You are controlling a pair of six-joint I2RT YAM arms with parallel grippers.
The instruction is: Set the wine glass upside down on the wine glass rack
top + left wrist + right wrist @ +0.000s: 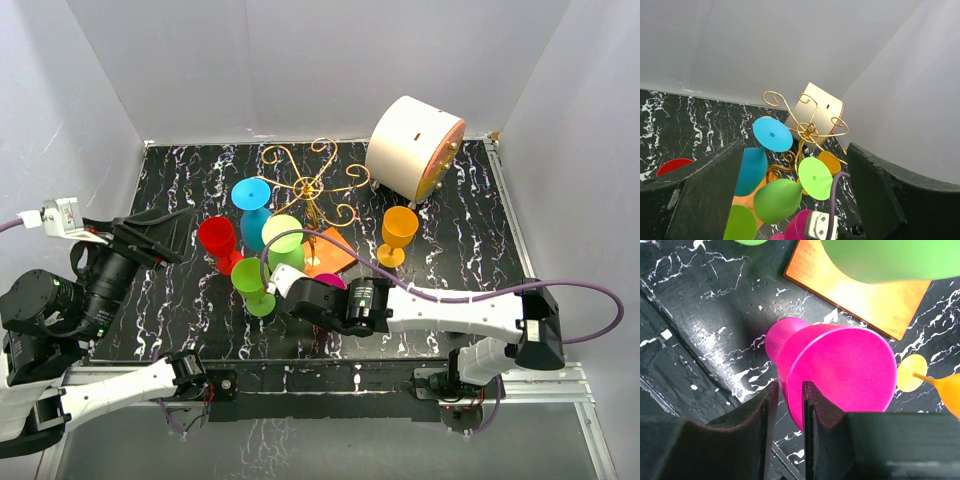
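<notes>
The wine glass rack [315, 185] is a gold scroll wire stand on an orange wooden base [333, 252]; it also shows in the left wrist view [809, 129]. A blue glass [250, 203] and a light green glass [283, 238] hang on it upside down. My right gripper [303, 287] is closing on a magenta wine glass [331, 281], low by the base's near corner. In the right wrist view the fingertips [812, 402] are either side of the edge of the magenta glass [845, 372]. My left gripper [160, 235] is open, empty and raised at the left.
A red glass [217, 243] and a green glass [253, 285] stand left of the rack, and an orange glass [398, 233] stands to its right. A large white cylinder [415, 147] lies at the back right. White walls enclose the table.
</notes>
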